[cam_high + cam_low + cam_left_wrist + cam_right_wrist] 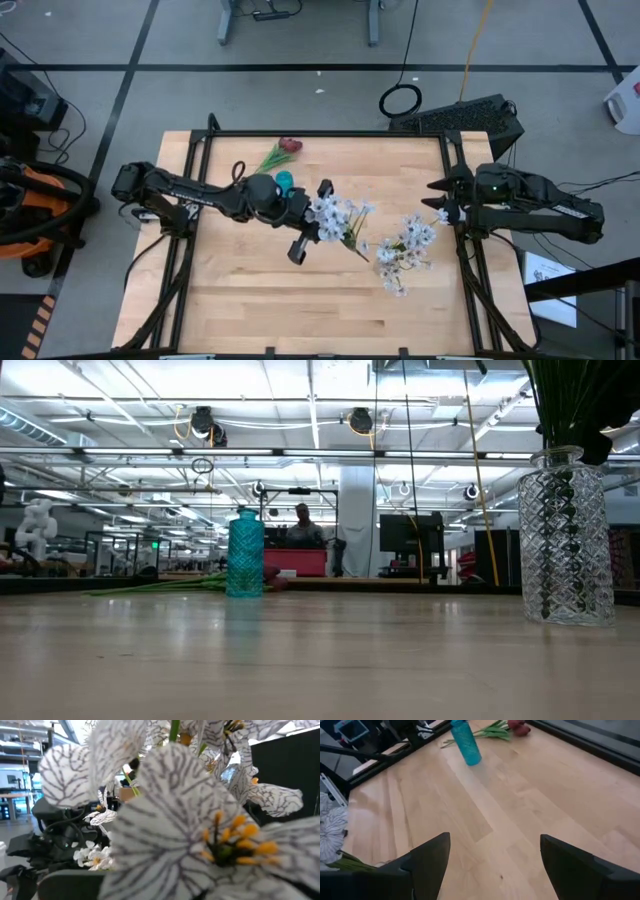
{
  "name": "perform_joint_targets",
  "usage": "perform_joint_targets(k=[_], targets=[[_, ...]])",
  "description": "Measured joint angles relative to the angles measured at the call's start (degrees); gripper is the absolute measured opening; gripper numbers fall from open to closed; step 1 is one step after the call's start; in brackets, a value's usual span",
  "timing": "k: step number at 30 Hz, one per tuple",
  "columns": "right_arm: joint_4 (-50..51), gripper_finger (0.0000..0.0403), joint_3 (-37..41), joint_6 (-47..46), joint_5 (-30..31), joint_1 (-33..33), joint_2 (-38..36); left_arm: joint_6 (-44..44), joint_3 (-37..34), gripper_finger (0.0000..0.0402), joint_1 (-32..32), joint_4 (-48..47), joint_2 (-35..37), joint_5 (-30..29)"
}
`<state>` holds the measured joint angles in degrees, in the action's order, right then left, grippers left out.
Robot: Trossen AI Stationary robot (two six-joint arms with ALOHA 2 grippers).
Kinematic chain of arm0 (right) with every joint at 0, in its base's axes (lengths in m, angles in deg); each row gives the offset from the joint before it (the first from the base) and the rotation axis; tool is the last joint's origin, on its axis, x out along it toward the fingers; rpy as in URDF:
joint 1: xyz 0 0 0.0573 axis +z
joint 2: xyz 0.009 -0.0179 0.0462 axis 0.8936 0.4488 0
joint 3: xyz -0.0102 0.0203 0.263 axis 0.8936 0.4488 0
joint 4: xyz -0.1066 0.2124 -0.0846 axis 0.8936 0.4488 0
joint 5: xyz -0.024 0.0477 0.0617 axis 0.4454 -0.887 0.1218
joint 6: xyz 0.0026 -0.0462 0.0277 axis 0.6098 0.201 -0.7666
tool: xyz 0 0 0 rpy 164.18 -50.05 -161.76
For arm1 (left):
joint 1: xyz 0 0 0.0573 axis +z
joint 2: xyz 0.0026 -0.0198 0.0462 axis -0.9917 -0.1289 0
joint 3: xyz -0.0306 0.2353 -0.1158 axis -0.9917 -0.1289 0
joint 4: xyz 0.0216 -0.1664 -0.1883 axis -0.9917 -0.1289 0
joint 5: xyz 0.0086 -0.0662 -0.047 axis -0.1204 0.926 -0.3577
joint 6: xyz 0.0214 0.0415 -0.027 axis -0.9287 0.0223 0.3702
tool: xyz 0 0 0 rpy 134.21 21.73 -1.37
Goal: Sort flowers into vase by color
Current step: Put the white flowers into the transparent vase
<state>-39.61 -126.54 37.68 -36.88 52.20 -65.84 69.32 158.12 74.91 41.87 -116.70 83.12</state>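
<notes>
White flowers (335, 215) held up above the middle of the table (250, 300), in the left gripper (318, 228), clenched on the stems; in the left wrist view, mostly big white petals with dark veins and orange stamens, right in front of the lens. Second spray of white blossoms (405, 250) standing in the clear glass vase (566, 540), toward the right side of the table, stems visible through the glass in the low view. Red flowers (285, 150) lying flat near the far edge, just behind the teal vase (285, 181), apart from both arms. Right gripper (495, 865) waiting at the right edge, jaws released and empty, looking across bare wood toward the teal vase. Step in hand, most likely: carrying the white bunch to the clear vase, to join the white ones already there. Next move probably asks to bring the stems over the narrow mouth, turn them down, lower straight, and only then let go; careful not to knock the vase or push out the flowers inside.
</notes>
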Motion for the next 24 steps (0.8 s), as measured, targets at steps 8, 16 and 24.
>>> perform_joint_targets(k=[8,16,24], targets=[[0.36,0.0297,0.0,3.45,-3.64,0.0,0.01,0.08,0.0,0.002,-0.12,-1.69,0.0,-0.06],[0.85,0.0291,0.0,7.39,-7.99,0.02,0.01,-0.29,0.0,0.002,-1.34,-1.8,-0.01,-0.79],[-4.12,0.0259,-0.31,7.48,-5.7,0.04,0.13,-2.42,0.0,0.0021,-2.52,-2.02,-0.02,-2.02]])
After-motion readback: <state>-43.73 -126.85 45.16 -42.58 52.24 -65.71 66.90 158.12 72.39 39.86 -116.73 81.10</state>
